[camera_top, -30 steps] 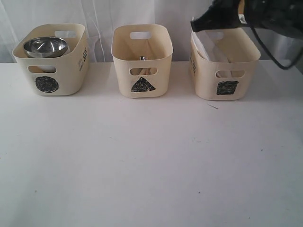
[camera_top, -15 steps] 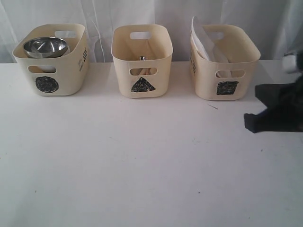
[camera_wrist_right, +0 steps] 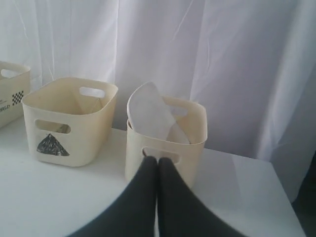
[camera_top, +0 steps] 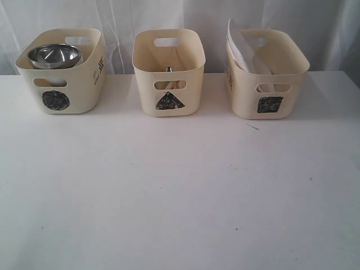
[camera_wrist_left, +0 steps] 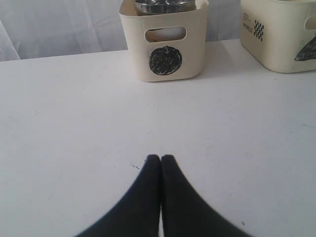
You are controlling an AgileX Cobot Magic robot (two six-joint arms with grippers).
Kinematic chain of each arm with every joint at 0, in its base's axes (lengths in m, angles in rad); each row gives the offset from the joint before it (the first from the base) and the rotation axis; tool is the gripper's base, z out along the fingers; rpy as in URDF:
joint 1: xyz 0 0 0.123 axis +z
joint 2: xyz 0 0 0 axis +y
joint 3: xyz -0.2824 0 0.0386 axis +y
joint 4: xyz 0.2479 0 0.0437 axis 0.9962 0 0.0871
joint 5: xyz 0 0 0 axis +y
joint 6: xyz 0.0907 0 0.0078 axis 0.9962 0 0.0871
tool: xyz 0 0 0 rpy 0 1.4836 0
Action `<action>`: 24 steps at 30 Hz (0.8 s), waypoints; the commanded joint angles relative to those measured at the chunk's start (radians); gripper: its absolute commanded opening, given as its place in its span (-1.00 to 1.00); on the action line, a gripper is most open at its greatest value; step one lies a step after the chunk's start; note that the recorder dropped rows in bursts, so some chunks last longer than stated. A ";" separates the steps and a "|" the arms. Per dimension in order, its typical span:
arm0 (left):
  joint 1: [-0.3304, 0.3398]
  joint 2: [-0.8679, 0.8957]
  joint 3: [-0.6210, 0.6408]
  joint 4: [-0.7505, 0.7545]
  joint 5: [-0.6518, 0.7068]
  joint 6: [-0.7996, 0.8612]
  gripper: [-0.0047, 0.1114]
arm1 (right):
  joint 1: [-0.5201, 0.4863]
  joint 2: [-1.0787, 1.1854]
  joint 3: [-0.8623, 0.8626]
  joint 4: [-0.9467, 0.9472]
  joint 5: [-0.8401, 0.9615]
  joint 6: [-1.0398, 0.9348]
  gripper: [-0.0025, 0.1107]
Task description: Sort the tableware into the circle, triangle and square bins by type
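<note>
Three cream bins stand in a row at the back of the table. The circle bin [camera_top: 59,70] [camera_wrist_left: 165,42] holds a steel bowl [camera_top: 54,55]. In the triangle bin [camera_top: 169,70] [camera_wrist_right: 66,121] a steel tip [camera_top: 169,69] shows. The large white plate [camera_top: 239,48] [camera_wrist_right: 153,116] leans upright in the square bin [camera_top: 267,73] [camera_wrist_right: 190,143]. Neither arm appears in the exterior view. My left gripper [camera_wrist_left: 160,158] is shut and empty, low over the table in front of the circle bin. My right gripper [camera_wrist_right: 158,160] is shut and empty, before the square bin.
A white curtain [camera_top: 180,14] hangs behind the bins. The white table [camera_top: 180,191] spreads wide in front of them, with its right edge [camera_wrist_right: 284,197] close beside the square bin.
The right arm has drawn back from above the square bin, moved to the right and left the exterior view. The bins and their contents have not moved.
</note>
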 commanded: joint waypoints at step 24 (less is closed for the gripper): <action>-0.004 -0.005 0.004 -0.006 -0.001 -0.002 -0.92 | -0.003 -0.399 0.360 0.686 0.020 -0.760 -0.96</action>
